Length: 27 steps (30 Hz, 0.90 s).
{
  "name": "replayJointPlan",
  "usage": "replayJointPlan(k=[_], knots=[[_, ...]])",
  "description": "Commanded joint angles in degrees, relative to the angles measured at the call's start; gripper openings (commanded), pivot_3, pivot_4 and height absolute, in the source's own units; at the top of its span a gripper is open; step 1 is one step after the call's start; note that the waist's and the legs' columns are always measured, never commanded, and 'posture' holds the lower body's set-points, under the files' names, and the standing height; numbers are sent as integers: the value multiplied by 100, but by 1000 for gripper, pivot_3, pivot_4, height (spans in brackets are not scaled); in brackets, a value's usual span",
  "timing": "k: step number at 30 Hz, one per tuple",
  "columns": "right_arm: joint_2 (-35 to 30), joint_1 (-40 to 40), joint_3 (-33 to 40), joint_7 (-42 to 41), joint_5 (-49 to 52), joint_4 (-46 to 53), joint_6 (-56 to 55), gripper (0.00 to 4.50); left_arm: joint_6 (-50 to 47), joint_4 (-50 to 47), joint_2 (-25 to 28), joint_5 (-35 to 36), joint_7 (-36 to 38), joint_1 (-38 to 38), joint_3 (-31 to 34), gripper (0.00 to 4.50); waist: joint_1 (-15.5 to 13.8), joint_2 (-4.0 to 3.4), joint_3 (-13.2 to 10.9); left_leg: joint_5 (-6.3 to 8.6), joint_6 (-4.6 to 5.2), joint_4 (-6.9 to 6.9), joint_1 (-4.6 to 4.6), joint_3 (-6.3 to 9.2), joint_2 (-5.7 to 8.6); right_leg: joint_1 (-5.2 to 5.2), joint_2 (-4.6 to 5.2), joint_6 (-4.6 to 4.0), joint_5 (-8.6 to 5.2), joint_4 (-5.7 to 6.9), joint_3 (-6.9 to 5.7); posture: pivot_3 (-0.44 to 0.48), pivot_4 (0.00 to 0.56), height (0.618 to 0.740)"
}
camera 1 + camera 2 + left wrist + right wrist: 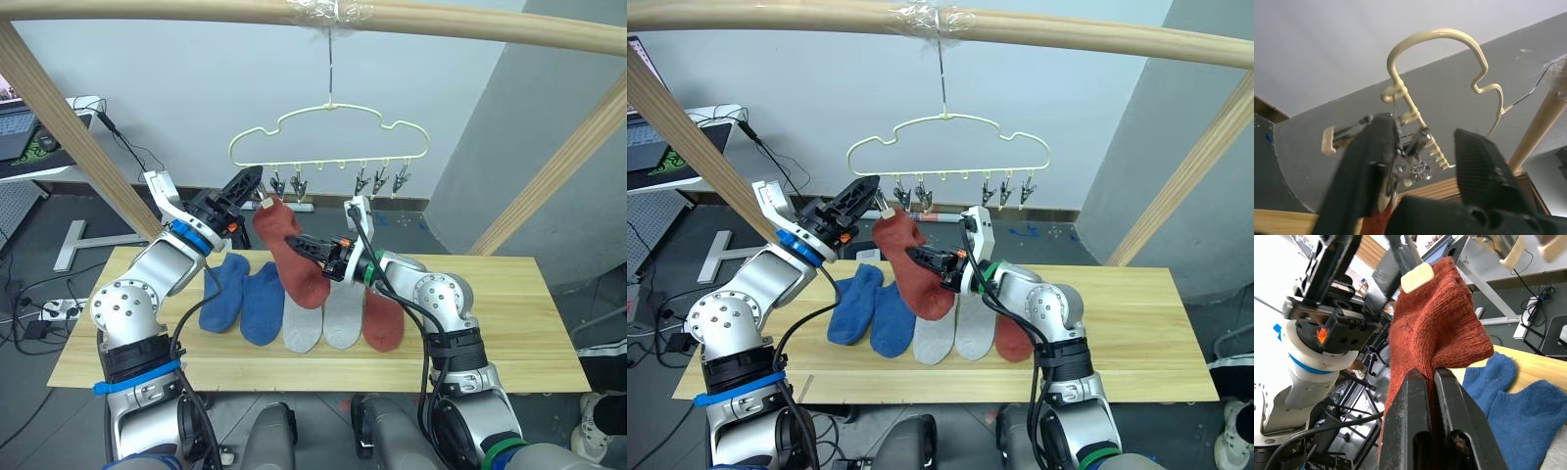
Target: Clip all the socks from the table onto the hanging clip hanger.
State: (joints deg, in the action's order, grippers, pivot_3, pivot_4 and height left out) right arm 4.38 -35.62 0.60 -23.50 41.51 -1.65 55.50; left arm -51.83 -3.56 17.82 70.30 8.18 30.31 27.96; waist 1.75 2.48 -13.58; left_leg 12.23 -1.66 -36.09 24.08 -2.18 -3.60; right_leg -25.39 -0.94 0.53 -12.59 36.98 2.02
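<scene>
My right gripper [1432, 377] is shut on a rust red sock [291, 255], holding it up above the table [490, 323]. The sock's top edge meets the cream-tipped leftmost clip [265, 203] of the pale-yellow clip hanger [328, 122]; whether the clip bites the fabric I cannot tell. My left gripper [253, 181] is open at that clip, which rests against one finger [1371, 161]. Two blue socks [243, 297], two grey socks [323, 321] and another red sock [384, 318] lie in a row on the table.
The hanger hooks onto a round wooden pole [196, 12] overhead, with slanted poles [69, 127] at both sides. Its other clips [382, 179] hang bare. A desk with a laptop [20, 127] stands far left.
</scene>
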Motion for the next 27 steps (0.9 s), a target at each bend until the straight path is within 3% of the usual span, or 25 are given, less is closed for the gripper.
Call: replayJointPlan(k=[1,4,6,11,18,20,25,27], knots=[[65,-149,21,-12,55,75,-78,0,111,-249,134,71,-22,-10,42,3617,-3,2,-17,0,0,0,0,1,0,0,0,0,0,0,0,32,266,740],[93,-171,55,6,88,56,-52,0,109,-220,217,72,-50,-50,86,4470,-1,1,-31,0,0,-1,1,2,1,0,0,0,0,0,0,32,266,740],[116,-168,66,20,108,53,-29,0,92,-234,269,149,-58,-90,129,4470,-2,0,-45,0,0,0,1,3,0,0,0,0,0,-1,-1,41,272,740],[118,-33,-165,-57,41,33,61,1435,-94,-745,877,130,-47,-667,234,4500,25,-2,-70,0,0,3,4,1,-7,-7,1,-1,-1,-2,4,53,275,740],[-231,177,-515,-135,-224,107,97,3781,50,-1117,1162,23,-118,-842,112,4500,-80,-11,-96,0,-1,0,24,24,-1,-14,4,-7,-4,-1,-21,62,274,740],[-616,325,-721,-182,-506,137,75,4464,200,-1442,1339,-495,104,-989,-221,4500,-89,-11,-97,0,-1,-2,26,20,0,-14,9,-7,-4,-3,-16,65,272,740],[-1794,603,-1632,-723,-1680,647,-1130,4464,873,-1892,1256,-1733,427,-1158,-1217,4500,-174,-18,-104,0,-1,0,34,3,8,-24,21,-7,-5,-11,0,58,267,740],[-1973,661,-1732,-843,-1892,724,-1469,4464,1153,-1889,1214,-2149,562,-1188,-1497,4500,-171,-18,-104,-1,-1,0,38,-6,15,-31,19,-6,-5,-11,5,54,267,740]])
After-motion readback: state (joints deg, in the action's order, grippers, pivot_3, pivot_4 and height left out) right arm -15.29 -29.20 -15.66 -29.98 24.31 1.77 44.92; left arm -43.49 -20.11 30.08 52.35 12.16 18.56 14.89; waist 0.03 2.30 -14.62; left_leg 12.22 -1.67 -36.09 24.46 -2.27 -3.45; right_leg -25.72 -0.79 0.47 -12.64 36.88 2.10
